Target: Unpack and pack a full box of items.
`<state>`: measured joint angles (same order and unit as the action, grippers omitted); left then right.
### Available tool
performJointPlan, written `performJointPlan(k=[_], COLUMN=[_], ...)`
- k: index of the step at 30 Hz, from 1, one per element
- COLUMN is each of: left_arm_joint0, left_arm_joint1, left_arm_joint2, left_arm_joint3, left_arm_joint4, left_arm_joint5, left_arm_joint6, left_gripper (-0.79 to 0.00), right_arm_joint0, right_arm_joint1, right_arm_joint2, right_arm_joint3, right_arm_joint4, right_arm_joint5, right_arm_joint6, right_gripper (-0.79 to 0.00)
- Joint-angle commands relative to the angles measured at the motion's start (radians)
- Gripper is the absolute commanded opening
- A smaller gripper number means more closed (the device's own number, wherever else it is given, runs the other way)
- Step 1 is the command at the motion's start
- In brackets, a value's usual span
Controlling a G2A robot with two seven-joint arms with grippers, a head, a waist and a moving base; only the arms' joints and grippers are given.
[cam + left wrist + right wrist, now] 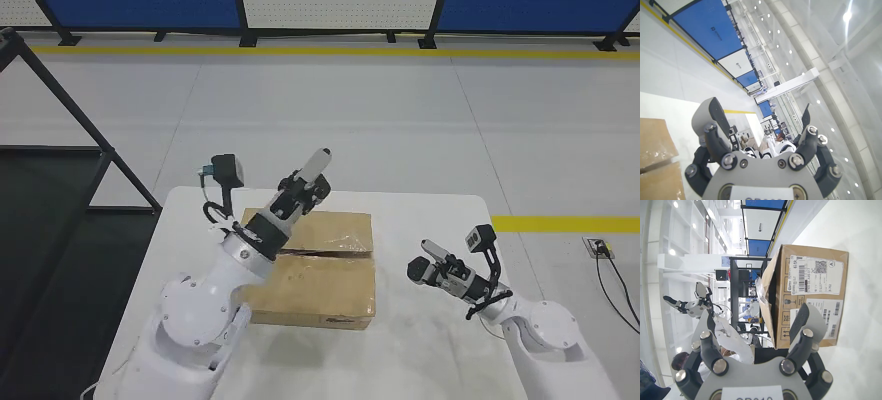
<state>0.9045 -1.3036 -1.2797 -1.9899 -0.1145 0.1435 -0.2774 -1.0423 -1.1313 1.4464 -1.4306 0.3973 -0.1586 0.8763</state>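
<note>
**A:** So how far along was the job at that point?

**B:** Very near the start, I judged. The box (312, 268) sat on the white bench (430, 340), toward its far side, with both top flaps folded down over it.

**A:** Was it sealed?

**B:** Not by the look of it. Scraps of clear tape (758, 285) hung loose at the seam. From the right wrist view, one flap (767, 291) stood a little ajar with a dark gap beneath it. What lay inside was hidden.

**A:** And the hands?

**B:** The left hand (308, 175) hung in the air above the far edge of the box without touching it. Its fingers were spread wide and held nothing. The right hand (421, 260) was off to the box's right, apart from it and above the bench. It faced the side that carried the printed labels (815, 275). Its fingers were parted wide too, with nothing between them.

**A:** So what was done, and what was left?

**B:** At most the tape had been dealt with. My reading was that the flaps were yet to be lifted and every item was yet to come out. The whole repacking lay ahead as well, so nearly all of the task remained.
</note>
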Motion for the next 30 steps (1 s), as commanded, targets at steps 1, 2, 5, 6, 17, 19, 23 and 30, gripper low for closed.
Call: performJointPlan(k=[1,2,5,6,17,19,23,30], left_arm_joint0=[0.067,0.093,0.17,0.196,0.39,0.409,0.437,0.457], left_arm_joint1=[0.014,0.019,0.035,0.039,0.068,0.07,0.074,0.082], left_arm_joint2=[-0.157,-0.222,-0.408,-0.47,-0.773,-0.769,-0.764,-0.749], left_arm_joint3=[-0.078,-0.1,-0.135,-0.137,0.042,0.072,0.109,0.147], left_arm_joint4=[-0.063,-0.082,-0.121,-0.13,-0.14,-0.145,-0.153,-0.151], left_arm_joint5=[0.001,-0.004,-0.016,-0.022,-0.101,-0.113,-0.13,-0.124], left_arm_joint6=[-0.053,-0.068,-0.132,-0.155,-0.308,-0.325,-0.348,-0.388], left_gripper=[0.0,0.0,0.0,0.0,0.0,0.0,0.0,0.0], right_arm_joint0=[0.014,0.017,0.017,0.017,0.014,0.016,0.022,0.016], right_arm_joint1=[-0.001,-0.001,-0.001,-0.001,-0.004,-0.005,-0.005,-0.007], right_arm_joint2=[-0.007,-0.008,-0.008,-0.008,-0.055,-0.076,-0.101,-0.118], right_arm_joint3=[0.011,0.016,0.016,0.016,-0.095,-0.121,-0.144,-0.148], right_arm_joint4=[-0.005,-0.004,-0.004,-0.004,-0.05,-0.084,-0.154,-0.145], right_arm_joint5=[-0.004,0.0,0.0,0.0,-0.101,-0.119,-0.087,-0.09], right_arm_joint6=[-0.012,-0.02,-0.02,-0.02,0.006,0.017,0.0,0.0], right_gripper=[0.0,0.0,0.0,0.0,0.0,0.0,0.0,0.0])
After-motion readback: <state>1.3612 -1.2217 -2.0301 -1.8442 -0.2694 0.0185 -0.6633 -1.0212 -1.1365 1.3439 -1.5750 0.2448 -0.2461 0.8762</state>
